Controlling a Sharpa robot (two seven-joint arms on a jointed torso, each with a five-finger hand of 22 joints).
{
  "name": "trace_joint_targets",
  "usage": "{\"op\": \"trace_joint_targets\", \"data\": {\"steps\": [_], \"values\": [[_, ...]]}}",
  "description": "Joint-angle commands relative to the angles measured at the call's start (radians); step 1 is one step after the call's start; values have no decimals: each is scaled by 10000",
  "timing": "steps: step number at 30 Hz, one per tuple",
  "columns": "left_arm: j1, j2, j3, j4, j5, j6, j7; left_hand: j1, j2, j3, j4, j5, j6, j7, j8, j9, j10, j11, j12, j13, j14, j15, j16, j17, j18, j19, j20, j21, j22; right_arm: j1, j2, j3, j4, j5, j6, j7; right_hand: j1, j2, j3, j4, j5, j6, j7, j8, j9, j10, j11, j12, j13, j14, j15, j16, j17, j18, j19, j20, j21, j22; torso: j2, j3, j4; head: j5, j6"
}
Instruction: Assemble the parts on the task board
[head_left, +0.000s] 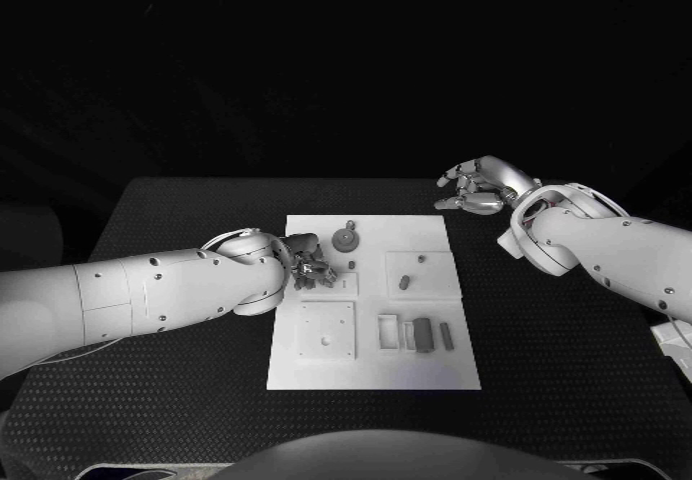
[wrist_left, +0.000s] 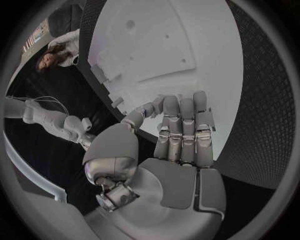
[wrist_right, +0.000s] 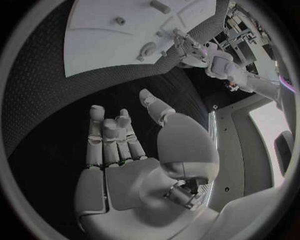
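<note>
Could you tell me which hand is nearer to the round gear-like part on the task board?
Left. The left hand sits just beside the round gear-like part on the task board; the right hand hovers off the board's far right corner.

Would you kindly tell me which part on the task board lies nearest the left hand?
The small slotted plate, right at the left hand's fingers; the round disc-shaped part near the board's far edge and the bars lie farther off.

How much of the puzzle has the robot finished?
Not much looks done. Several parts lie loose on the board, and a round part sits near its far edge. The left hand is over the board's left side, fingers by a small part; whether it grips it is unclear. The right hand hovers off the board, holding nothing.
</note>
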Motion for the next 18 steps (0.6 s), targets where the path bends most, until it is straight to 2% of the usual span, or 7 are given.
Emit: {"op": "trace_joint_targets", "data": {"steps": [1,2,3,4,5,18], "values": [[-81,-29,-74,-82,-17,395,-301,416,261,201,-243,175,81,1,50,33,21,-79,68,8,30,-82,45,-18,168,84,-23,66,231,-8,5,4,11,-102,91,73,-121,-17,22,64,-2,-32,74,50,-17,-49,3,52,-13,11,-55,47,-17,96,-82,7,-49,133,0,1,6,9,5],[-81,-29,-73,-90,-40,419,-301,416,261,201,-243,175,81,1,50,33,21,-79,68,8,30,-82,45,-18,168,84,-23,66,231,-8,4,4,13,-102,91,73,-129,-22,20,70,-2,-32,74,51,-18,-50,4,54,-16,11,-54,48,-19,96,-82,8,-49,133,0,0,6,10,6],[-81,-27,-73,-96,-47,435,-307,814,18,593,-109,-394,129,-44,85,52,57,-117,100,21,59,-138,71,-12,203,113,-31,80,225,-8,2,4,13,-102,91,72,-131,-23,19,72,-2,-32,75,51,-18,-51,4,54,-17,11,-54,49,-19,96,-82,8,-49,133,0,-1,6,14,9],[-80,-27,-73,-98,-47,441,-308,962,-109,854,-32,-656,152,-55,97,53,74,-116,114,22,76,-139,78,-18,200,136,-31,85,216,-8,2,4,12,-102,93,71,-132,-23,19,73,-2,-33,74,52,-18,-51,4,55,-18,10,-54,49,-20,96,-82,8,-49,133,0,-1,6,14,9],[-80,-22,-73,-100,-48,453,-311,914,-173,1149,21,-729,164,-31,96,33,83,-89,124,12,98,-91,74,-43,154,174,-26,87,202,-8,2,4,11,-101,94,71,-132,-23,20,73,-2,-32,74,52,-18,-51,4,55,-18,10,-54,49,-20,96,-82,8,-49,133,1,-1,5,18,6],[-78,48,-71,-133,-163,616,-396,883,-174,1231,8,-729,178,-26,104,31,93,-105,138,11,110,-99,80,-50,154,190,-35,96,210,-8,6,4,7,-90,95,71,-134,-25,19,75,-2,-32,74,52,-18,-51,4,56,-19,10,-54,49,-21,96,-82,8,-49,133,0,2,3,19,-28]]}}
